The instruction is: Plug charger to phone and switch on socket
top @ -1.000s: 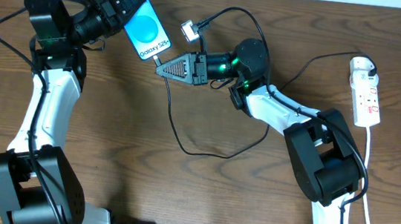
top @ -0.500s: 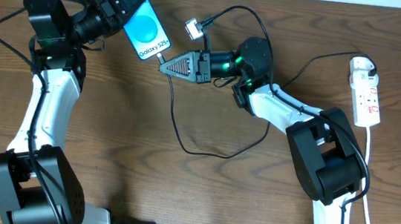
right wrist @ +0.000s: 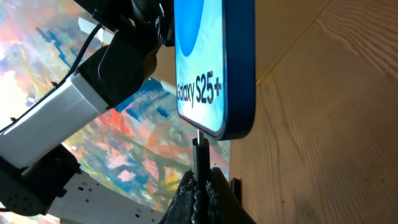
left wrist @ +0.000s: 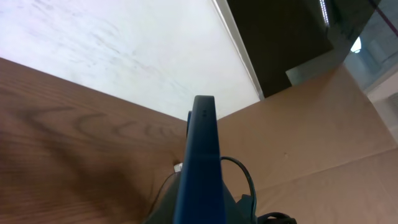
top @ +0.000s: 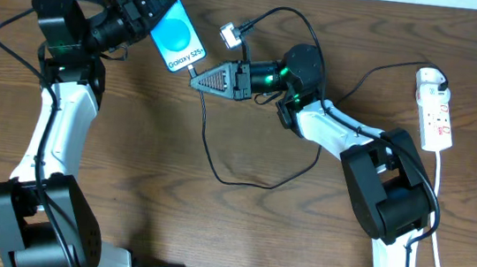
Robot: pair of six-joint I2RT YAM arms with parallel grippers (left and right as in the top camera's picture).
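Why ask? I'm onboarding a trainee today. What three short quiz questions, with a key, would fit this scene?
1. True or false: the left gripper holds the phone.
2. What does the right gripper pinch? A) the cable's plug tip B) the phone C) nothing
3. Fill in: the power strip lies nearer the ___ arm.
Key: 1 true; 2 A; 3 right.
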